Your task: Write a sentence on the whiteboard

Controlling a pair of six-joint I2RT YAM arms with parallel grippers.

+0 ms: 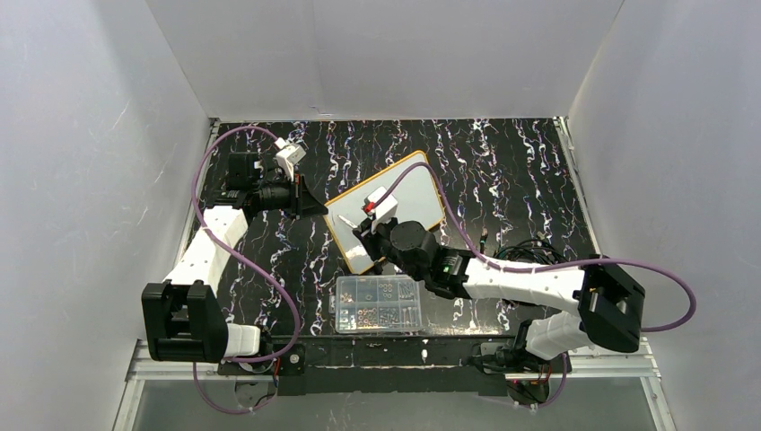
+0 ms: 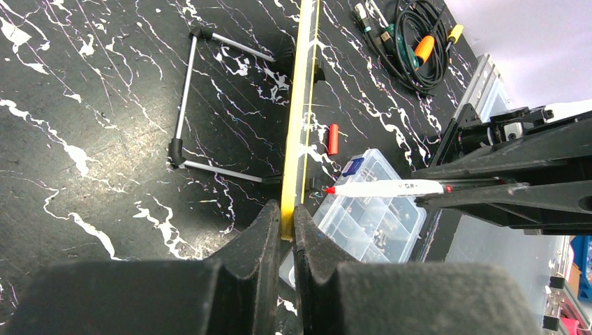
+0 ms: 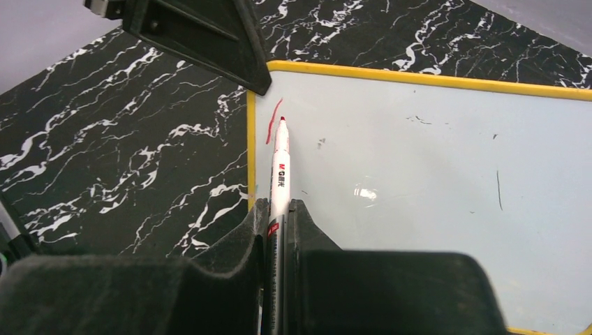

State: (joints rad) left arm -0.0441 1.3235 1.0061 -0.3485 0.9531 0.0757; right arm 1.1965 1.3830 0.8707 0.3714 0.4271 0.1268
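Black marble-veined tabletop (image 1: 502, 180), white-walled enclosure. Small white rectangular whiteboard with yellow rim (image 1: 417, 193) lies aslant near centre. Left gripper (image 2: 283, 218) is clamped on its rim. Right gripper (image 3: 278, 209) grasps a white red-tipped marker pen (image 3: 279, 164), tip beside one short red stroke (image 3: 272, 122) in the corner by the clamp. The sentence is barely begun. Recommendation: light, even pressure, lettering run away from the clamped corner. Clear plastic compartment box (image 1: 379, 303) sits just beside the board's near edge.

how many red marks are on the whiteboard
1: a short red stroke in a corner of the whiteboard, beside the marker tip. More may hide under the right pincer.
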